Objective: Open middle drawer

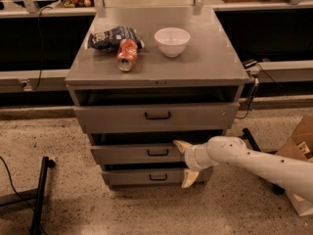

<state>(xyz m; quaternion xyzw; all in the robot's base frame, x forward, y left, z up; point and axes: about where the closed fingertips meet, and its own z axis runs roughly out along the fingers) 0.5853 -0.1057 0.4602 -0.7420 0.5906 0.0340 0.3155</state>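
Observation:
The grey drawer cabinet faces me with three stacked drawers. The middle drawer has a small black loop handle and stands out a little from the cabinet, like the other two. My gripper comes in from the right on a white arm. Its two cream fingers are spread wide apart, one at the middle drawer's front right of the handle, the other down at the bottom drawer. It holds nothing.
A white bowl, a red can on its side and a blue chip bag lie on the cabinet top. A cardboard box stands at the right. A black stand leg and cable lie on the floor at left.

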